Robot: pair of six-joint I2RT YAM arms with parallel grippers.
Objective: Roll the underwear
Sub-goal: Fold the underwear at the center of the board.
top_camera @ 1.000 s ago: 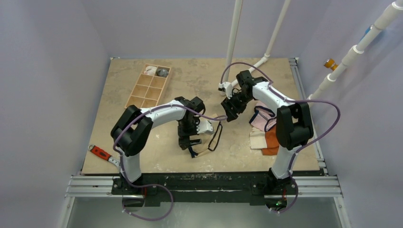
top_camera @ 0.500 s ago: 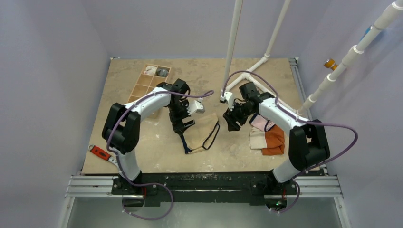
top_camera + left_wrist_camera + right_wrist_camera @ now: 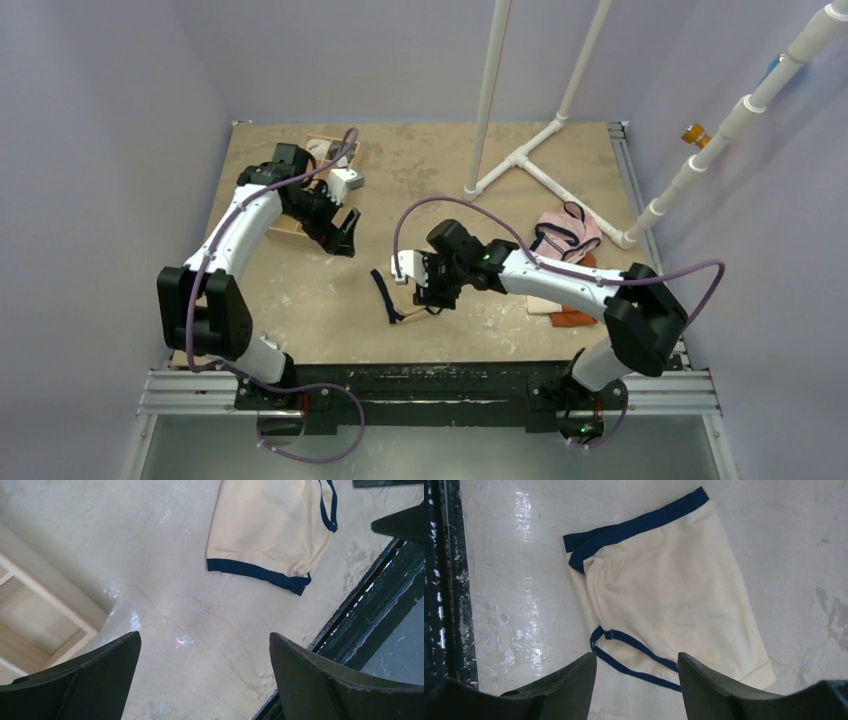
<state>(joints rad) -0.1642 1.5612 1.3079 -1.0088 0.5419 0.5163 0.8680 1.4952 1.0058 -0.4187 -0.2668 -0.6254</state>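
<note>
Left claw (image 3: pixel 343 228) backed off, open, empty. Right claw (image 3: pixel 636 661) moved over folded underwear (image 3: pixel 664 595), jaws apart, probably not touching; rolling unstarted.

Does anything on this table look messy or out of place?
Only mildly: the pink briefs lie crumpled in a heap at the right side of the table, while the tan underwear lies flat and folded. Nothing looks spilled or broken.
</note>
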